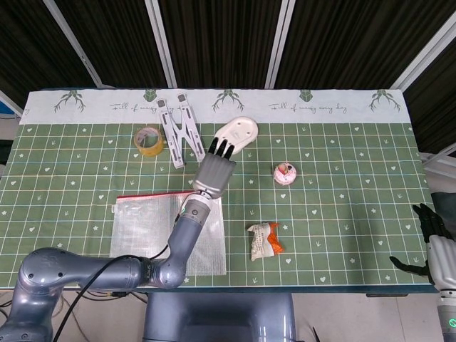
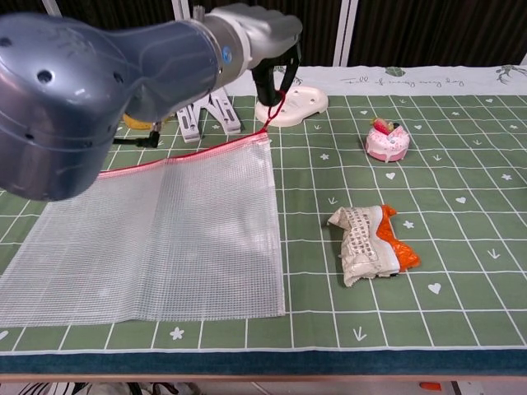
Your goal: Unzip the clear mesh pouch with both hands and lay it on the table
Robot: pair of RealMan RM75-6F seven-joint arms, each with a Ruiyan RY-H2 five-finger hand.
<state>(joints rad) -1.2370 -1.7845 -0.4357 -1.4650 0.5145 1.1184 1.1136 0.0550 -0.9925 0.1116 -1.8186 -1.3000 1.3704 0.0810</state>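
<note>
The clear mesh pouch [image 1: 165, 229] [image 2: 165, 226] with its red zip edge lies at the front left of the table, its far right corner lifted off the cloth. My left hand [image 1: 214, 173] [image 2: 262, 33] hangs above that corner and pinches the red zip pull [image 2: 276, 92] between its fingertips. The pouch's top edge slopes up toward the hand. My right hand [image 1: 432, 241] shows only in the head view, off the table's front right corner, holding nothing with its fingers apart.
A yellow tape roll [image 1: 148, 140] and a white folding stand [image 1: 181, 130] [image 2: 211, 112] lie at the back left. A white oval dish [image 1: 242, 129] [image 2: 298, 103] sits behind my left hand. A small pink cake [image 1: 285, 173] [image 2: 387, 140] and a crumpled packet [image 1: 265, 240] [image 2: 370, 241] lie right of the pouch.
</note>
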